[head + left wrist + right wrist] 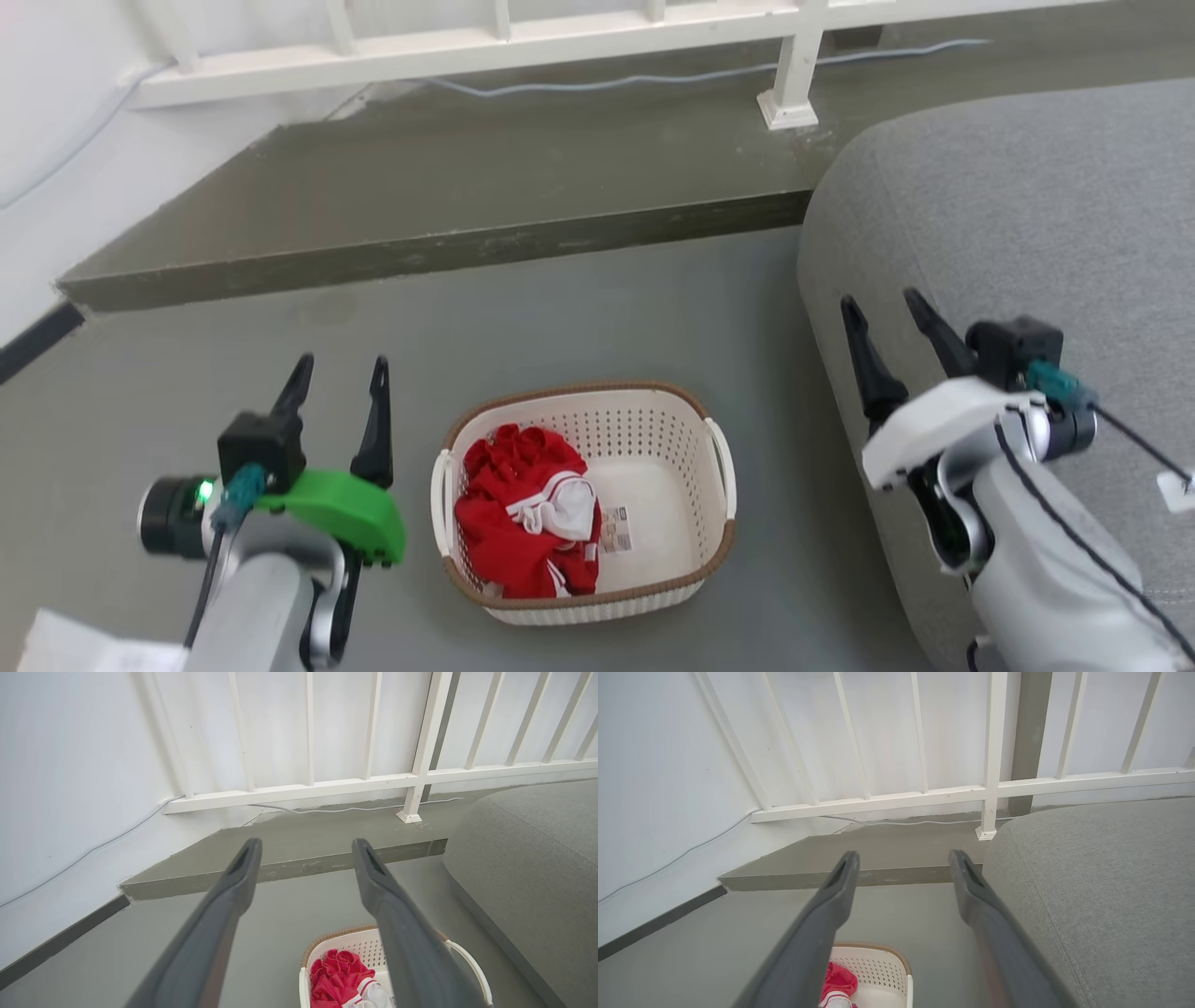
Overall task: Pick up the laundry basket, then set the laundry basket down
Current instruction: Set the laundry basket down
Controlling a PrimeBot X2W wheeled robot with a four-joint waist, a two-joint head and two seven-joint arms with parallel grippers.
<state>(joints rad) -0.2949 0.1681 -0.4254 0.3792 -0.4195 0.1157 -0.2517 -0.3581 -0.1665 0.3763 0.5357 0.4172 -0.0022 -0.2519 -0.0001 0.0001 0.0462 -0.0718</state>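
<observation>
The laundry basket (pixel 653 429), cream-white with perforated sides, a brown rim and white side handles, stands on the grey floor at lower centre of the head view. A red and white garment (pixel 523 513) lies in its left half, and a paper label shows on its bottom. My left gripper (pixel 338 371) hangs open to the basket's left, above the floor and apart from it. My right gripper (pixel 887 309) is open to the basket's right, over the sofa's edge. The basket (pixel 336 952) sits low between my left fingers in the left wrist view, and its corner (pixel 887 963) shows in the right wrist view.
A grey sofa (pixel 1018 233) fills the right side, close to the basket. A raised grey step (pixel 448 187) runs behind the basket, with a white railing (pixel 485 47) and a pale cable (pixel 653 79) on it. A white wall stands at the left.
</observation>
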